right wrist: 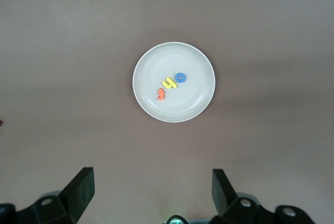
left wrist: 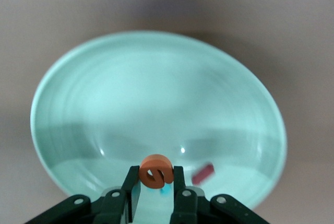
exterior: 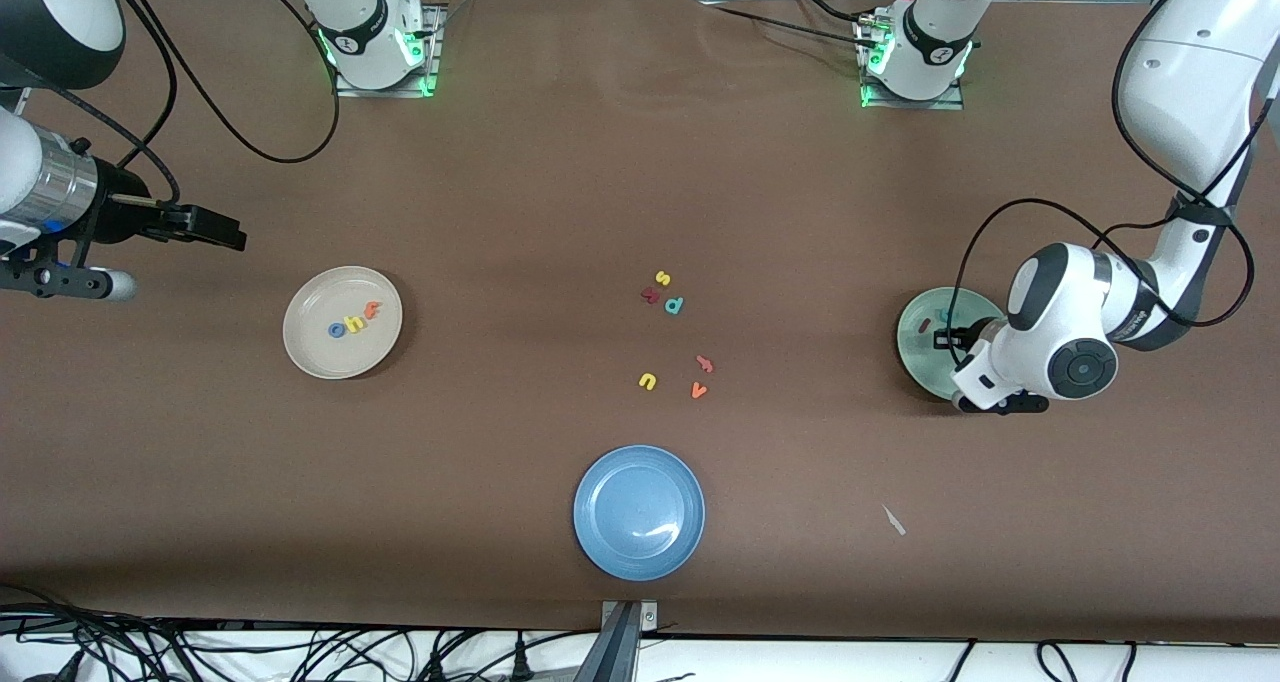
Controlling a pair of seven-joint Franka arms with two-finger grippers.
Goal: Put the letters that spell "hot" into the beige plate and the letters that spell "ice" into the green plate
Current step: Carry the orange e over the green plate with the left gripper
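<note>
My left end effector [left wrist: 155,182] hangs over the round pale mint-green plate [left wrist: 156,93], fingers pinching the small orange toy letter e [left wrist: 156,171]; a dark red bar-like i [left wrist: 203,174] and a bit of teal letter (mostly hidden) lie in that plate. My right end effector [right wrist: 152,190] waits, jaws wide, over the table near the round cream-beige plate [exterior: 310,357] holding the blue o [exterior: 337,330], yellow h [exterior: 354,323] and orange t [exterior: 373,311].
</note>
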